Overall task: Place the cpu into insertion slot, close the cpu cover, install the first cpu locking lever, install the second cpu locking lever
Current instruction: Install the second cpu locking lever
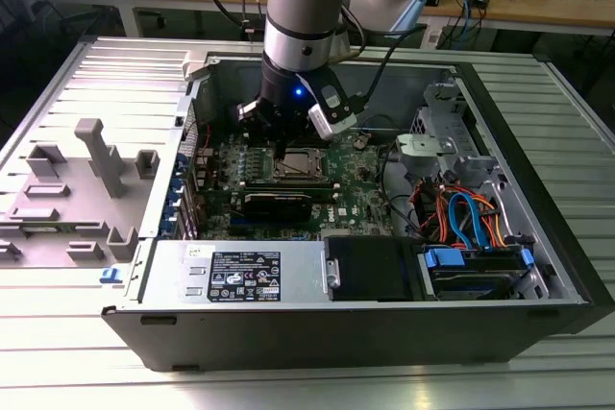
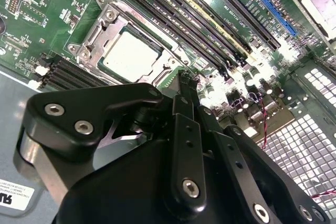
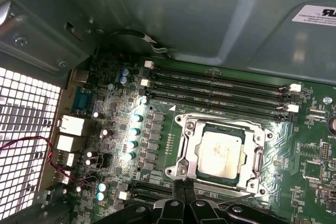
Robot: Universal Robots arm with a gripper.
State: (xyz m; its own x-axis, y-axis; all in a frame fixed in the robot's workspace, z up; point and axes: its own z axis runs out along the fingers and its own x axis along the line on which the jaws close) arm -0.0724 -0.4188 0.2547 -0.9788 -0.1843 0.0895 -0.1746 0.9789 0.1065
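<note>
The cpu (image 3: 223, 153), a dull silver square, lies flat in the insertion slot (image 3: 261, 157) on the green motherboard. The silver cpu cover (image 3: 192, 148) is folded down around it, and the chip's top shows through its window. In the second wrist view the cpu (image 2: 131, 56) and the cpu cover (image 2: 107, 27) sit just beyond my gripper (image 2: 185, 77). Its black fingers are pressed together, shut on nothing. In the first wrist view the gripper (image 3: 184, 183) hangs at the socket's edge. In the exterior view the gripper (image 1: 280, 151) is low inside the case, beside the cpu (image 1: 300, 164).
Long black memory slots (image 3: 220, 85) run beside the socket. The grey case wall (image 3: 184, 19) stands behind them. A power supply (image 1: 259, 276), a bundle of coloured cables (image 1: 461, 218) and a drive cage (image 1: 442, 112) crowd the case. Grey plastic fixtures (image 1: 96, 156) stand at the exterior view's left.
</note>
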